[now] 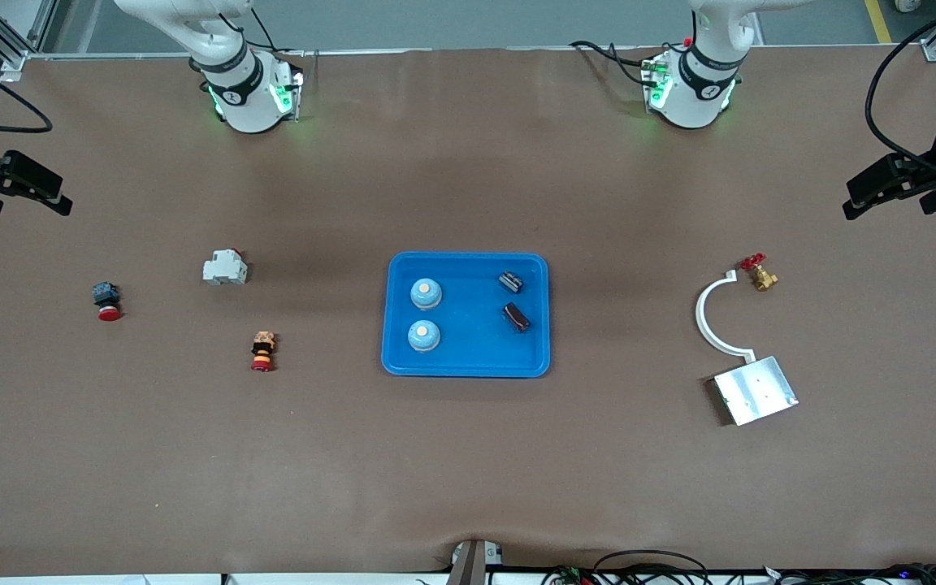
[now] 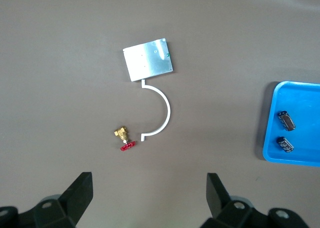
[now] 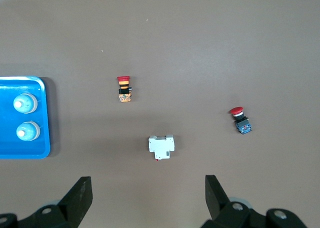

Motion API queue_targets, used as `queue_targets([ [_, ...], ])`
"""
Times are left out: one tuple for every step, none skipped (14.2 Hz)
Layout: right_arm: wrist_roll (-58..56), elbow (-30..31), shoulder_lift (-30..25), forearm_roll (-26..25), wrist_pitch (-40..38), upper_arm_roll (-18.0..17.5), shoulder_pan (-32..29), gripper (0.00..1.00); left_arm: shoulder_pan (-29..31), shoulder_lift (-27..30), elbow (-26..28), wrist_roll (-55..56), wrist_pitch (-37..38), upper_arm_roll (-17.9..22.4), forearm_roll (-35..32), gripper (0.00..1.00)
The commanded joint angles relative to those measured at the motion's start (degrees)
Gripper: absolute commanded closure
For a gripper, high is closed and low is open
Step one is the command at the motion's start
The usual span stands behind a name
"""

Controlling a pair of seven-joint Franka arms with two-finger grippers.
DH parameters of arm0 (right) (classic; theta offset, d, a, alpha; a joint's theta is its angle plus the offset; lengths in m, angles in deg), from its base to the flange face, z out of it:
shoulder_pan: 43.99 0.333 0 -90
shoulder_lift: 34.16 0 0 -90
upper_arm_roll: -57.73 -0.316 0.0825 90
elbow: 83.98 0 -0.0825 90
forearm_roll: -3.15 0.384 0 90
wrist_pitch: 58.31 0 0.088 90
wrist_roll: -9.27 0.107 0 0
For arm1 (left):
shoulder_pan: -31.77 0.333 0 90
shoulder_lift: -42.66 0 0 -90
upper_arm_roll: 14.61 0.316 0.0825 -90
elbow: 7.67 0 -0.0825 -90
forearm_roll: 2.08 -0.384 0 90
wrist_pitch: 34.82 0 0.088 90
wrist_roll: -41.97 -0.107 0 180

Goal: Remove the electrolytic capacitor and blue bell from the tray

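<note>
Front view has both blue bells [image 1: 426,293] around 9 o'clock in the tray [image 1: 468,367] and two capacitors [image 1: 511,282] near 2: light, slick little things, so pinch the sides, while the left gripper [image 1: 894,187] and right gripper [image 1: 17,188] hang wide open, holding nothing.

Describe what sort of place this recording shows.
Probably a robotics lab bench: two arm bases bolted at a brown-covered table, a blue tray of small parts, loose industrial bits like a brass valve, and aluminium framing at the corners.
</note>
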Motion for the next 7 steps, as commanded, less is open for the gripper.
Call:
queue_targets([
  [2.16, 0.58, -0.9, 0.43, 0.01, -0.12, -0.13, 0.0, 0.23, 0.31, -0.84, -0.3, 1.92, -0.06, 0.25, 0.0],
  [5.05, 0.57, -0.9, 0.34, -0.26, -0.21, 0.13, 0.0, 0.31, 0.22, -0.92, -0.38, 2.02, -0.06, 0.25, 0.0],
  [5.26, 0.57, -0.9, 0.34, -0.26, -0.29, 0.05, 0.0, 0.4, 0.22, -0.92, -0.38, 2.02, 0.03, 0.25, 0.0],
  [4.91, 0.57, -0.9, 0.34, -0.09, -0.21, 0.04, 0.0, 0.4, 0.22, -0.92, -0.38, 2.02, -0.06, 0.25, 0.0],
  [3.69, 0.49, -0.81, 0.34, 0.09, -0.21, 0.04, 0.0, 0.4, 0.22, -0.92, -0.38, 2.02, 0.03, 0.16, 0.0],
  [2.28, 0.49, -0.81, 0.25, 0.26, -0.21, -0.04, 0.0, 0.31, -0.04, -0.84, -0.3, 2.02, 0.03, -0.01, 0.0],
  [1.14, 0.49, -0.81, -0.18, 0.27, -0.21, -0.04, 0.0, 0.14, -0.13, -0.84, -0.38, 2.02, -0.14, -1.58, 0.0],
])
